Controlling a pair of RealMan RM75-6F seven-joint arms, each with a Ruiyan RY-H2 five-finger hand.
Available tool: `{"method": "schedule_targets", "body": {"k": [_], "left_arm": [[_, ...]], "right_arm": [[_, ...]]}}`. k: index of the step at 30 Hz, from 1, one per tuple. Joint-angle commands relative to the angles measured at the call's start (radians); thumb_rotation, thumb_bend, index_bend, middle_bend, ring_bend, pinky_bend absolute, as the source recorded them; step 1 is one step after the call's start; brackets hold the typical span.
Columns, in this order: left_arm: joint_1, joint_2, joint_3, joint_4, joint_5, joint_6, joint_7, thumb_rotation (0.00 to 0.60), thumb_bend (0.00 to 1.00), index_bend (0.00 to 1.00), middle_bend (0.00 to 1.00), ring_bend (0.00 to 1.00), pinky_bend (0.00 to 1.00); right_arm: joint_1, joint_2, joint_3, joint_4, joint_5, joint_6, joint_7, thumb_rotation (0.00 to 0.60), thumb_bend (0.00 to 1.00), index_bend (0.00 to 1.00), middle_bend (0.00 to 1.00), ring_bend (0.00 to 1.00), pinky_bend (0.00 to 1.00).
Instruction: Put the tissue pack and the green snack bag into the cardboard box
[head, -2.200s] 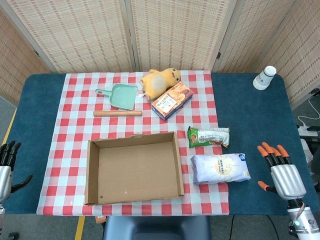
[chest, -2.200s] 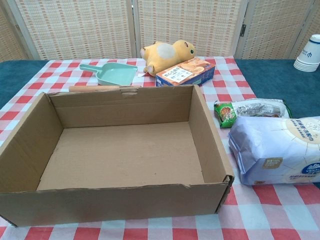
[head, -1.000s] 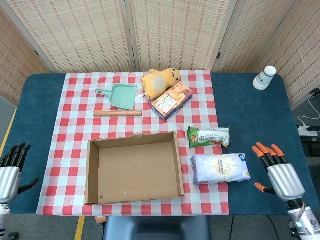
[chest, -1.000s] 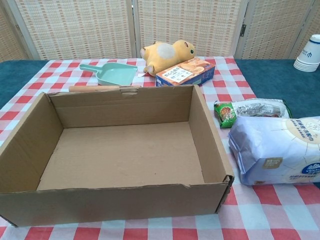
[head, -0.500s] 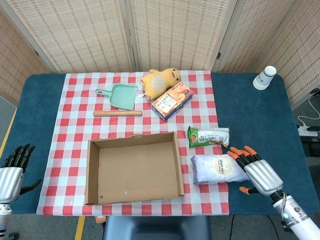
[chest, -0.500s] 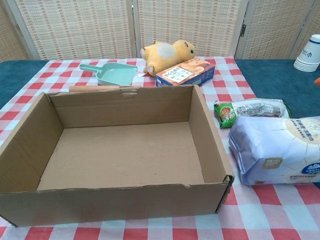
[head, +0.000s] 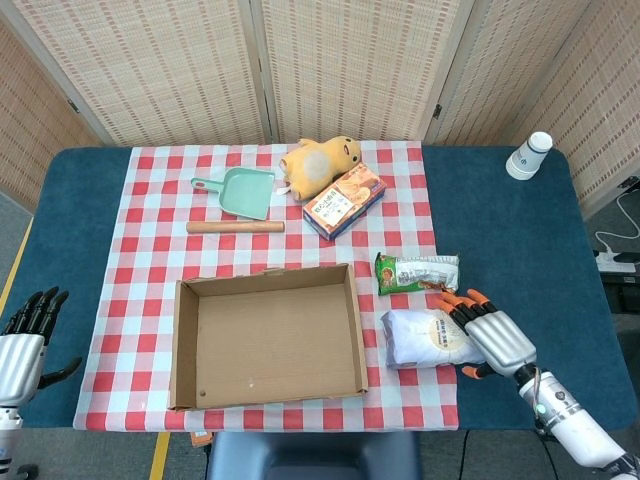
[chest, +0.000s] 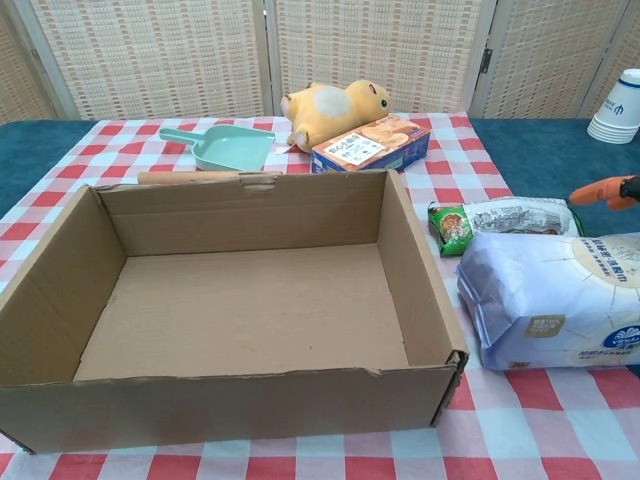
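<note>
At the lower left edge of the head view I see my left hand (head: 22, 340) with fingers spread, holding nothing. At lower right, my right hand (head: 490, 335) lies over the right end of the tissue pack (head: 428, 337), fingers apart; I cannot tell if it grips. The box (head: 268, 335) sits open in the lower centre, just left of the pack. The snack bag (head: 417, 272) lies just above the pack.

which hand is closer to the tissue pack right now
Right. The right hand is at the tissue pack's right end, fingers spread over it. The left hand hangs over the table's far left end, beyond the cardboard box.
</note>
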Motion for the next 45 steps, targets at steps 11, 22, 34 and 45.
{"method": "schedule_targets", "body": {"k": [11,22,34,45], "left_arm": [[-0.003,0.006,0.002,-0.004,-0.001,-0.007,-0.009,0.6,0.17,0.04,0.0,0.0,0.18],[-0.005,0.007,0.004,-0.005,-0.003,-0.012,-0.012,0.6,0.17,0.04,0.0,0.0,0.18],[-0.006,0.007,0.005,-0.004,-0.005,-0.016,-0.017,0.6,0.17,0.04,0.0,0.0,0.18],[-0.008,0.009,0.004,-0.004,-0.011,-0.021,-0.017,0.6,0.16,0.04,0.0,0.0,0.18]], "right_arm": [[0.054,-0.076,-0.004,0.066,0.067,-0.09,0.001,0.6,0.0,0.0,0.0,0.0,0.0],[0.043,-0.14,0.0,0.113,0.076,-0.02,-0.045,0.6,0.0,0.33,0.22,0.18,0.37],[0.041,-0.15,0.002,0.115,0.088,0.008,-0.051,0.6,0.0,0.56,0.38,0.37,0.57],[0.034,0.008,0.032,-0.057,0.077,0.088,-0.123,0.6,0.0,0.58,0.39,0.37,0.57]]}}
